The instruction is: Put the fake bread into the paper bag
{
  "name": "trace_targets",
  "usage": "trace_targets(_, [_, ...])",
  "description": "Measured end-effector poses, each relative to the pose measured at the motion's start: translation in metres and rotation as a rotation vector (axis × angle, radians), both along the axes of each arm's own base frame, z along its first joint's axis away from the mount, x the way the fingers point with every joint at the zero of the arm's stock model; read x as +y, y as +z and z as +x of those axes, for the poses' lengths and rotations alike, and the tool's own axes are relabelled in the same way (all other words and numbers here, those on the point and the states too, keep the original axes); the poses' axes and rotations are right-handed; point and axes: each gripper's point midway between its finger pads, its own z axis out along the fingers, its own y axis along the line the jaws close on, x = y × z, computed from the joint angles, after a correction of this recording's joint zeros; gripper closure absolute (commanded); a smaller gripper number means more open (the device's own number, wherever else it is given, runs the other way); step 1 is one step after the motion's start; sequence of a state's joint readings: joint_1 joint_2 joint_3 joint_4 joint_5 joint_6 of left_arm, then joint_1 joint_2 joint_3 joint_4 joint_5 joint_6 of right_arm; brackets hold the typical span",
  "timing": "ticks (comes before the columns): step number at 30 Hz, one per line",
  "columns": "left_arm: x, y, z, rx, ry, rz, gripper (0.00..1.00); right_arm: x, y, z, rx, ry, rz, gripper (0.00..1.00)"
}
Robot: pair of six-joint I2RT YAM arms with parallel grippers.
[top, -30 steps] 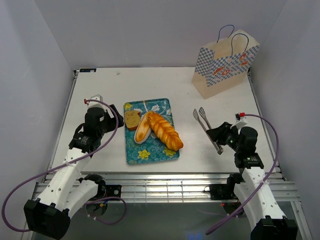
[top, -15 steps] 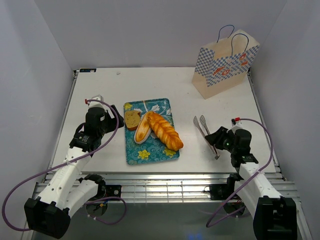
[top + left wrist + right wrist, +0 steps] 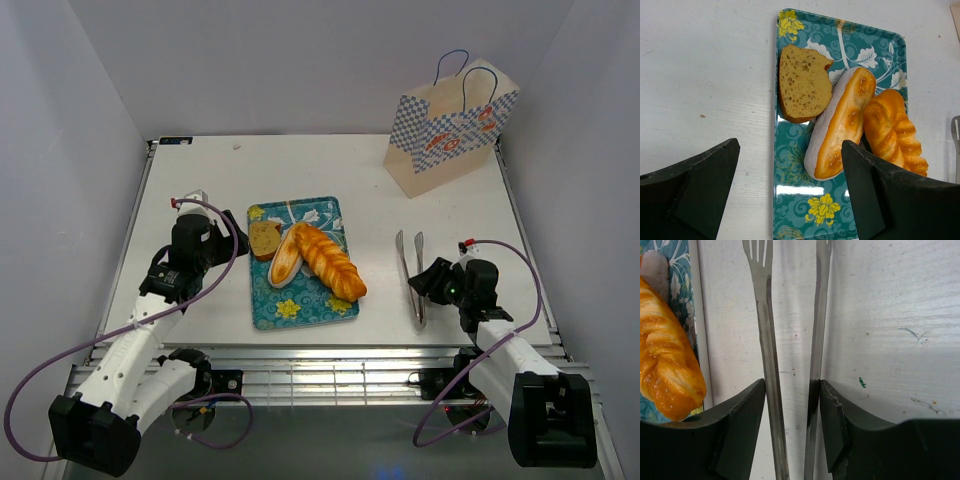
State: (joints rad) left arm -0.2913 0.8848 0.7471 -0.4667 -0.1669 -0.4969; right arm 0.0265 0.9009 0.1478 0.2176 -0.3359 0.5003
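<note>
The fake bread lies on a blue patterned tray (image 3: 290, 310): a toast slice (image 3: 264, 239), an oval bun (image 3: 286, 256) and a braided loaf (image 3: 330, 262). The paper bag (image 3: 452, 128) stands upright at the far right. My left gripper (image 3: 232, 235) is open and empty at the tray's left edge; in the left wrist view (image 3: 790, 150) the toast (image 3: 804, 82), the bun (image 3: 840, 125) and the loaf (image 3: 892, 130) lie ahead. My right gripper (image 3: 428, 283) is shut on metal tongs (image 3: 411, 270), low over the table right of the tray. In the right wrist view its fingers (image 3: 832, 410) press both tong arms (image 3: 767, 340).
White walls enclose the table on three sides. The table's near edge with a metal rail lies just behind both grippers. In the right wrist view the loaf's end (image 3: 667, 365) and the tray's edge (image 3: 682, 285) sit left of the tongs.
My right gripper has come down toward the table with the tongs, which have swung to point straight away. The left arm and the bread have not moved.
</note>
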Motion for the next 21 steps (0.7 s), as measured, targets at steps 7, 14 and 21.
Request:
trace_targets(7, [-0.001, -0.003, 0.0, 0.011, -0.006, -0.001, 0.07, -0.001, -0.003, -0.001, 0.021, 0.004, -0.011, 0.39])
trace_targets(14, [-0.003, -0.003, 0.0, 0.012, -0.012, -0.004, 0.07, 0.0, 0.005, 0.004, 0.012, 0.012, -0.012, 0.18])
trace_targets(21, [-0.004, -0.003, 0.0, 0.013, -0.017, -0.007, 0.07, 0.004, 0.012, 0.006, 0.001, 0.034, 0.003, 0.17])
